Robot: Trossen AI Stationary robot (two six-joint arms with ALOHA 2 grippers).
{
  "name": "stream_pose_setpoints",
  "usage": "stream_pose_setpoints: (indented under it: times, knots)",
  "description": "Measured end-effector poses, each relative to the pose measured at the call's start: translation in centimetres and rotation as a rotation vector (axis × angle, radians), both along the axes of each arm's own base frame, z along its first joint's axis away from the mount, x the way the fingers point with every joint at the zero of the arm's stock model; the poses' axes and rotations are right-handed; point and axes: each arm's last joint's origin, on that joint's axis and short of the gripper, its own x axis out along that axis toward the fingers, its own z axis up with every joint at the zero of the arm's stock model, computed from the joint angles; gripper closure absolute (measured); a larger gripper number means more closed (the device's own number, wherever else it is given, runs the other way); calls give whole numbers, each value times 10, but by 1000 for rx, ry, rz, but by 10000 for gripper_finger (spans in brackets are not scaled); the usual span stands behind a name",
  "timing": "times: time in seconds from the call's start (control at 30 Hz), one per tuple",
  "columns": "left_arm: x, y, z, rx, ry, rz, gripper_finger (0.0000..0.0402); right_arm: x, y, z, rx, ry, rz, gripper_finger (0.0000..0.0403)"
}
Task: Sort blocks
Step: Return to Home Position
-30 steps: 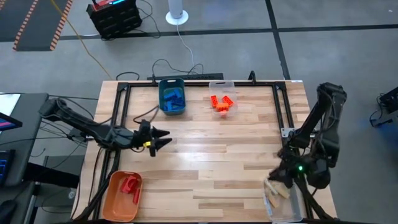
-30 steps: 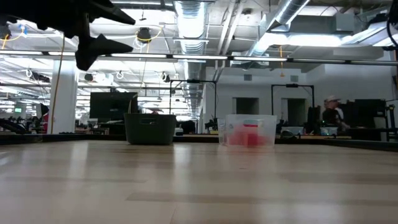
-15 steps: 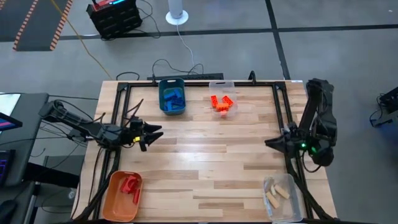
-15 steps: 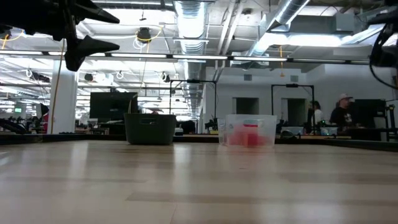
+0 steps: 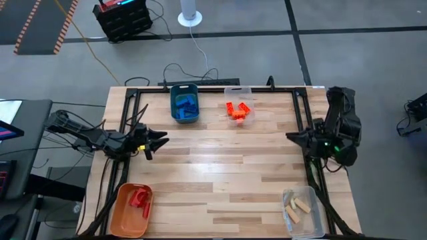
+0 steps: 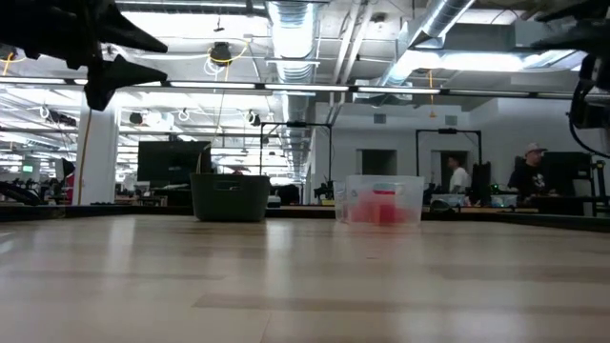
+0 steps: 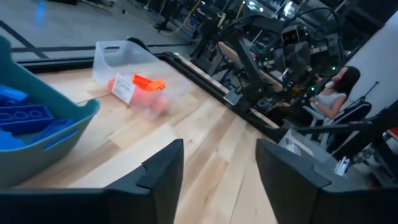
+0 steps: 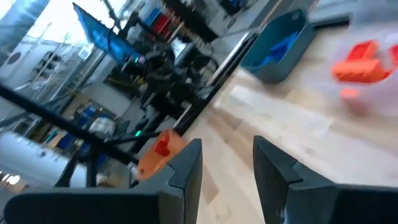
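Every block in view lies in a bin. Blue blocks (image 5: 187, 105) fill the teal bin (image 5: 175, 100), and orange blocks (image 5: 237, 111) lie in a clear bin (image 5: 249, 93) at the far edge. Red blocks (image 5: 140, 198) sit in the orange bin (image 5: 124, 213) at the near left, and wooden blocks (image 5: 297, 207) in a clear bin (image 5: 311, 220) at the near right. My left gripper (image 5: 159, 140) (image 7: 217, 155) hovers by the table's left edge. It points right, open, with nothing between its fingers. My right gripper (image 5: 292, 137) (image 8: 227, 155) hovers at the right edge and points left, also open with nothing in it.
A black metal frame (image 5: 130, 120) runs along the table's left, far and right edges. Cables (image 5: 180, 72) lie behind the far edge. In the low view, people (image 6: 529, 171) stand in the room beyond the table.
My left gripper has drawn back toward the table's left edge, staying level. My right gripper has left the wooden-block bin, gone toward the far edge along the right side, and swung round until it points left across the table.
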Motion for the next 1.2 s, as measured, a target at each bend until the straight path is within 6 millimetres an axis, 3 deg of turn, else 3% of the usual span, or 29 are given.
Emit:
stream_pose_setpoints:
  times: [0.27, 0.47, 0.57, 0.87, 1.2]
  knots:
    - [2, -1, -8, 22, 37, -14, 248, -3, -14, -3, -74, -69, -127, 271]
    - [1, -2, -55, -85, 60, -55, 267, -6, -20, -7, -123, -71, -148, 274]
    - [-1, -2, -68, -138, 26, -89, 277, -9, -26, -10, -102, -77, -147, 282]
    - [-8, -2, -73, -145, 55, -162, 313, -18, -48, -17, -52, -91, -121, 305]
    - [-8, -2, -66, -192, 10, -183, 342, -29, -79, -26, 33, -117, -113, 306]
